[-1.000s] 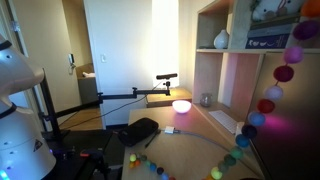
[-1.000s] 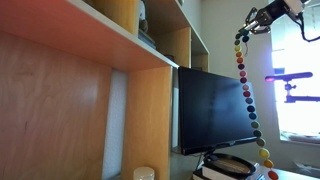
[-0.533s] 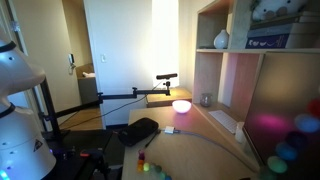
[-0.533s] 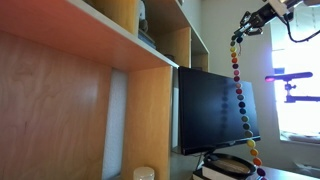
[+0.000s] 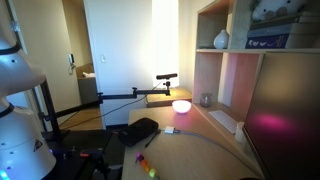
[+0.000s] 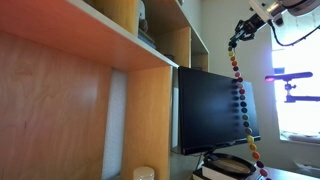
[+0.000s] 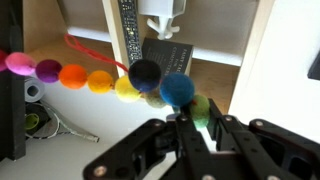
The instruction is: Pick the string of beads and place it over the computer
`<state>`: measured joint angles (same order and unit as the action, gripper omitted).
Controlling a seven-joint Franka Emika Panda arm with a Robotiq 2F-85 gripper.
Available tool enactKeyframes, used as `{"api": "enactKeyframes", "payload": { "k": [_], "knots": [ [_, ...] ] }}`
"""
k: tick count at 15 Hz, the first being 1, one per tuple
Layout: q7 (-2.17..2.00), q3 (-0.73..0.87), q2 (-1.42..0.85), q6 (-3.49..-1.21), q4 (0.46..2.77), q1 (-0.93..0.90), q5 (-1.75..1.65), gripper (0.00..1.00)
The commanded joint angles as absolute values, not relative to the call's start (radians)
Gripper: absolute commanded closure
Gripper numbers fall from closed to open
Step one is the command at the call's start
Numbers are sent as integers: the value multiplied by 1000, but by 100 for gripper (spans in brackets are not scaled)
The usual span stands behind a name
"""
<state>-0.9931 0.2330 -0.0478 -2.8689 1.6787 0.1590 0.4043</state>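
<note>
Wrist view: the fingers [image 7: 178, 135] are clenched on the string of beads [image 7: 100, 80]. The strand runs off to one side in pink, orange, yellow, dark and blue balls. In an exterior view the gripper [image 6: 244, 32] is high up, near the wooden shelves [image 6: 150, 50]. The strand hangs from it in a long line and overlaps the edge of the dark computer monitor [image 6: 212, 105]. Its lower end reaches below the screen's bottom edge.

No writing could be read anywhere. In an exterior view, a box [image 5: 275, 20] at the upper right carried a pale line of print on its blue band, too small to make out. In the wrist view, a black label [image 7: 166, 53] bore blurred white marks; the computer [image 6: 215, 105] screen was dark
</note>
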Motion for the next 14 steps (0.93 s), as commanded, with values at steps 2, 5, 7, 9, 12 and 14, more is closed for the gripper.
{"api": "enactKeyframes", "payload": {
  "k": [2,5,7,9,12,14],
  "knots": [
    [-1137,272,-150,-2774,1515,170,331,95],
    [-1192,296,-193,-2730,1460,164,297,95],
    [-1201,299,-212,-2690,1435,165,302,95],
    [-1198,273,-227,-2657,1408,188,312,95],
    [-1211,269,-247,-2610,1371,195,316,95],
    [-1214,263,-255,-2570,1347,203,325,95]
  ]
}}
